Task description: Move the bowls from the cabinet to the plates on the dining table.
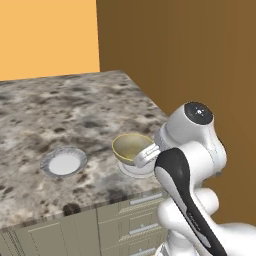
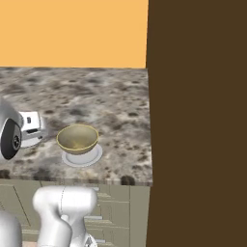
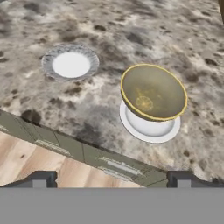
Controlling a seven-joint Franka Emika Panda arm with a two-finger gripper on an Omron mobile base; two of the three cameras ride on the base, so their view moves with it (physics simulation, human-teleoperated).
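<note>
An olive-tan bowl (image 1: 131, 148) (image 2: 77, 138) (image 3: 153, 92) with a yellowish rim rests on a small pale plate (image 3: 150, 127) near the front edge of the speckled stone dining table (image 1: 60, 115). It looks slightly tilted on the plate. A second plate (image 1: 63, 163) (image 3: 70, 64) lies bare to its left. My gripper (image 3: 111, 180) is open, drawn back over the table's front edge and a little short of the bowl, with nothing between its fingertips (image 3: 40, 179). The cabinet is out of view.
Grey-beige drawer units with short handles (image 1: 131, 220) sit under the table's front edge. A tall dark brown panel (image 2: 198, 120) borders the table on the right. An orange wall (image 1: 45, 35) stands behind. Wood floor (image 3: 30, 157) shows below the edge.
</note>
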